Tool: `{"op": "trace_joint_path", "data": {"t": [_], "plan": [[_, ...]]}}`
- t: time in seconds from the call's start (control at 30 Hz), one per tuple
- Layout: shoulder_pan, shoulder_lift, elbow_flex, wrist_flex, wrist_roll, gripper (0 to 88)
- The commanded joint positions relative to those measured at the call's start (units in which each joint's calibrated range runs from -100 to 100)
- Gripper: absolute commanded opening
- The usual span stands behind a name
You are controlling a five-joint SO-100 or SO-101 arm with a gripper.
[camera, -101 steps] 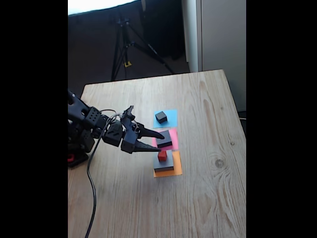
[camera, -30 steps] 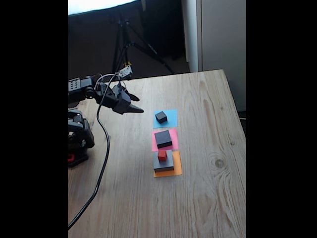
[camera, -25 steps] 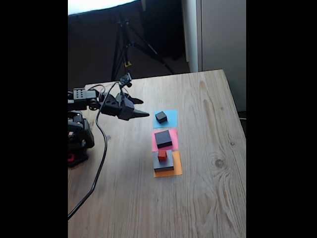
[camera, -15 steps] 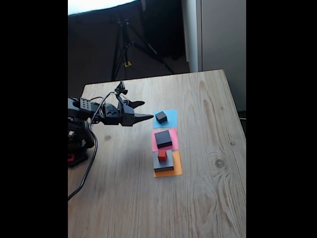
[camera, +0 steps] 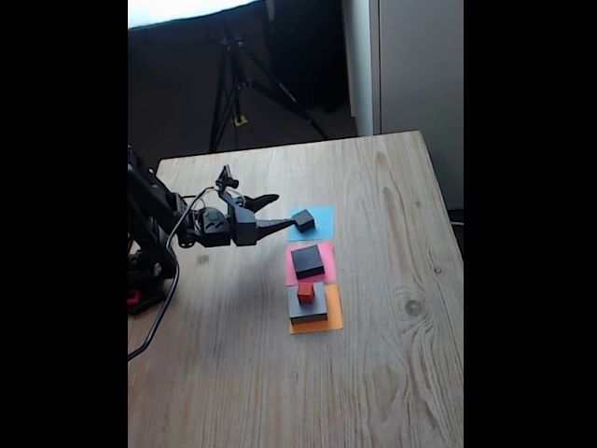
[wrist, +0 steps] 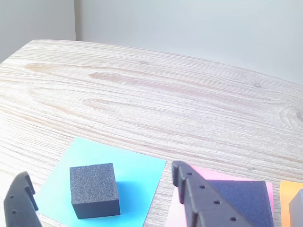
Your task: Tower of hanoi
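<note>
claw (wrist: 102,201) jaws spread wide either side of the small black cube (wrist: 94,189) on its blue square (wrist: 137,172), toward the worktop's (camera: 392,373) far edge, seemingly lining up to grip it.

No text, label, brand, number or sign can be read in either view. The blocks and the coloured paper squares are plain, and the wooden surface (camera: 373,373) bears only its grain. The arm's dark parts are too small and blurred to show any marking.
</note>
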Motion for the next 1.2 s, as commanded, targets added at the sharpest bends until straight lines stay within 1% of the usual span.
{"op": "trace_joint_path", "data": {"t": [0.0, 0.17, 0.33, 0.37, 0.5, 0.6, 0.73, 0.9, 1.17], "plan": [[-0.20, 7.43, -4.73, -6.52, -1.88, 34.0], [-0.11, 16.66, -9.82, -10.25, -2.21, 33.6], [-1.03, 26.20, -15.01, -16.80, -1.38, 33.4], [-1.11, 27.26, -15.82, -16.96, -0.71, 33.3], [-2.12, 30.37, -18.64, -17.45, -0.71, 33.2], [-3.29, 31.05, -19.01, -17.61, -2.38, 33.2], [-4.96, 31.80, -18.73, -17.53, -3.38, 32.8], [-6.21, 33.47, -19.82, -17.45, -3.05, 32.4], [-6.80, 36.42, -23.19, -16.96, -4.05, 32.4]]}}
